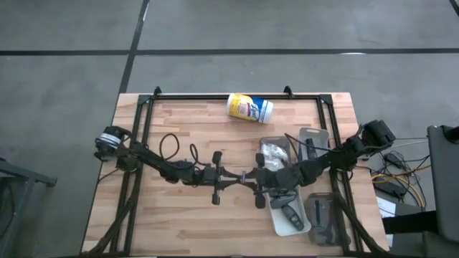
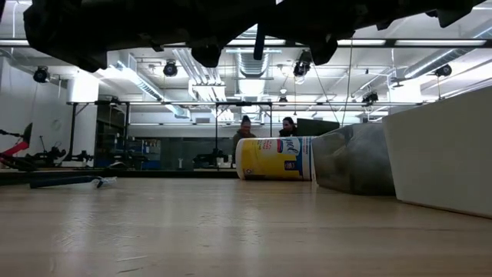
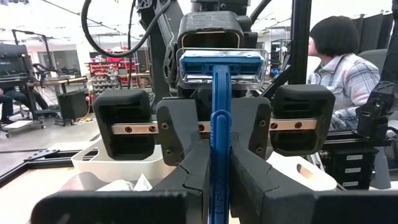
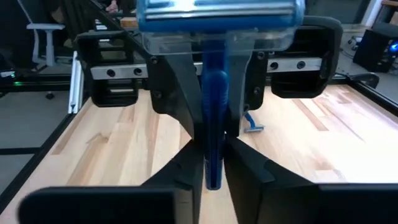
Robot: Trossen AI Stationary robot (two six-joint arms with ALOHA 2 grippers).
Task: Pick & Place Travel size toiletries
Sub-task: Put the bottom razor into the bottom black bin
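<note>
A blue razor point(image 3: 217, 118) with a clear-capped head point(image 3: 217, 65) is held above the middle of the table, between both grippers, which meet tip to tip. My left gripper point(image 1: 233, 175) comes from the table's left and my right gripper point(image 1: 252, 176) from its right. Both are shut on the razor. Grey and white trays at the right hold white packets point(image 1: 272, 152) and dark tubes point(image 1: 290, 215). A second blue razor point(image 4: 252, 124) lies on the wood. My left gripper pinches the razor's blue handle point(image 3: 217, 177) between its two fingers, coming about level from the table's left. The razor is lifted clear of the table, with its head above the fingers. My right gripper pinches the same handle near its lower end point(image 4: 212, 171) between its two fingers, about level from the table's right. The head point(image 4: 214, 25) stands above its fingers, close to the wrist camera.
A yellow-and-white canister point(image 1: 249, 107) lies on its side near the far edge. Several grey and white trays point(image 1: 313, 140) stand along the right side. A black frame point(image 1: 147, 115) borders the table. People sit in the room beyond point(image 3: 339, 50).
</note>
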